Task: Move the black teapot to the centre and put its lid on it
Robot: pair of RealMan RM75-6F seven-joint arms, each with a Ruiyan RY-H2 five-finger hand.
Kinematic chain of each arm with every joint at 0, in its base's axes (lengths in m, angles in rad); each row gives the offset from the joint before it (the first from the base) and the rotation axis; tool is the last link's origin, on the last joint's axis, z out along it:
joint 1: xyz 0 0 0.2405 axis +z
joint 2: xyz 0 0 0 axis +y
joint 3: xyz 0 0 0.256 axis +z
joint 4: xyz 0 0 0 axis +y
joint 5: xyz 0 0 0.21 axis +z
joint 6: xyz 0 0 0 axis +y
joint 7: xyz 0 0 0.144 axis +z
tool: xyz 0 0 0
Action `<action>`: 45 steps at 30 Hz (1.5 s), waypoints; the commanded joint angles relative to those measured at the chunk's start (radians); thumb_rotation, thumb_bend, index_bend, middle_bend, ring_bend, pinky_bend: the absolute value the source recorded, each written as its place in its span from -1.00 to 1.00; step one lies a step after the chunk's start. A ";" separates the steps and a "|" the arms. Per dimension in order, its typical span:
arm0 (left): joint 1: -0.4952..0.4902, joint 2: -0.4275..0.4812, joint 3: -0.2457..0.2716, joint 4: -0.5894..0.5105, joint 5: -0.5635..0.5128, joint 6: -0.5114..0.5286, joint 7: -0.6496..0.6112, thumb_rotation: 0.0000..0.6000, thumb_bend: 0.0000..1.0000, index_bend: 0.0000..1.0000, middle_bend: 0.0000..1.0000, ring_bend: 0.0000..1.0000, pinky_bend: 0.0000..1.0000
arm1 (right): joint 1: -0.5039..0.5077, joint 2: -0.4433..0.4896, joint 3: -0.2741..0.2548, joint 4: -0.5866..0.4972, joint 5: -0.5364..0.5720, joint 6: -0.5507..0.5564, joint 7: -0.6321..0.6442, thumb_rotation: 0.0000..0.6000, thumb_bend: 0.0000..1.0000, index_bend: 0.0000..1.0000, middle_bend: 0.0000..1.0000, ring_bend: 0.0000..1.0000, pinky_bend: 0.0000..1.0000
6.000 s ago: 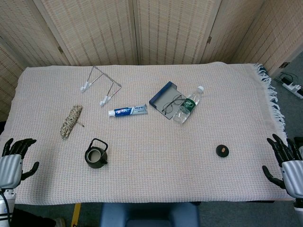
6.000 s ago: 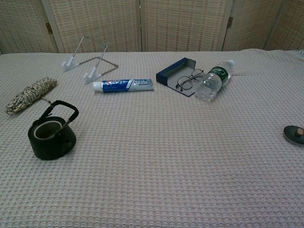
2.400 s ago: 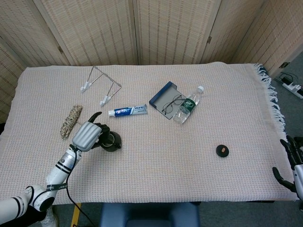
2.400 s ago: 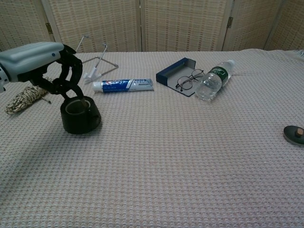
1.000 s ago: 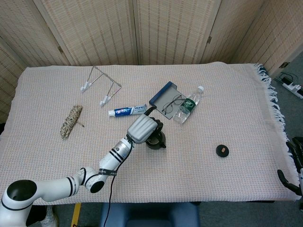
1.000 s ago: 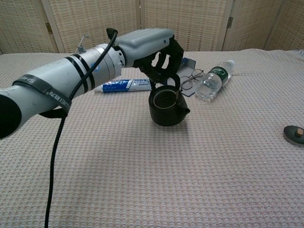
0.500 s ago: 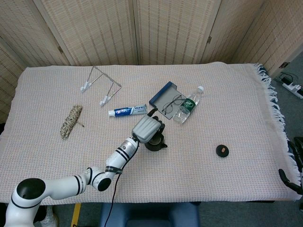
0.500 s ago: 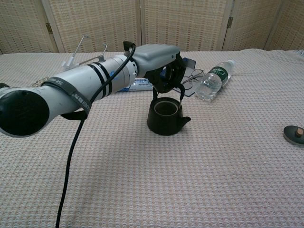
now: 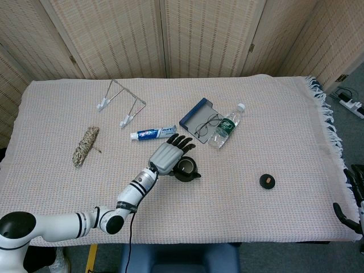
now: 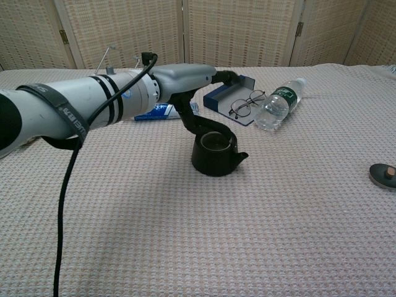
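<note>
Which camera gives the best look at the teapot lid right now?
The head view: the lid lies whole on the cloth, right of the teapot, its knob visible. The chest view shows the lid cut off at its right edge.

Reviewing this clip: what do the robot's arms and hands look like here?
The left arm is a glossy white-grey tube with black bands, one carrying pale lettering, and a thin black cable runs loose alongside it. The left hand has a light grey back shell and black fingers. Of the right hand only black fingers show, at the head view's edge.
</note>
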 commanded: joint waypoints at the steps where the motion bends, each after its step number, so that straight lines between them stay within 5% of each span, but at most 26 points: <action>1: 0.003 0.016 0.017 -0.027 -0.044 0.024 0.036 1.00 -0.56 -1.00 -1.00 -1.00 -1.00 | 0.001 0.001 0.000 -0.004 -0.003 0.001 -0.003 1.00 -0.23 -0.93 -0.89 -0.64 -0.94; 17: -0.015 0.107 0.098 -0.161 -0.197 0.066 0.160 1.00 -0.75 -1.00 -1.00 -1.00 -1.00 | 0.006 0.005 0.001 -0.012 -0.007 -0.004 -0.012 1.00 -0.22 -0.93 -0.89 -0.64 -0.94; 28: 0.113 0.255 0.154 -0.279 -0.091 0.171 0.034 1.00 -0.75 -1.00 -1.00 -1.00 -1.00 | 0.024 0.025 -0.003 -0.038 -0.020 -0.032 -0.039 1.00 -0.22 -0.93 -0.88 -0.64 -0.93; 36: 0.303 0.380 0.199 -0.277 0.090 0.363 -0.150 1.00 -0.70 -1.00 -1.00 -1.00 -1.00 | 0.064 0.039 -0.006 -0.072 -0.044 -0.083 -0.081 1.00 -0.22 -0.93 -0.87 -0.47 -0.56; 45: 0.508 0.472 0.258 -0.225 0.217 0.552 -0.293 1.00 -0.60 -0.99 -0.99 -1.00 -1.00 | 0.132 0.061 -0.006 -0.155 -0.020 -0.217 -0.179 1.00 -0.22 -0.92 -0.82 0.24 0.19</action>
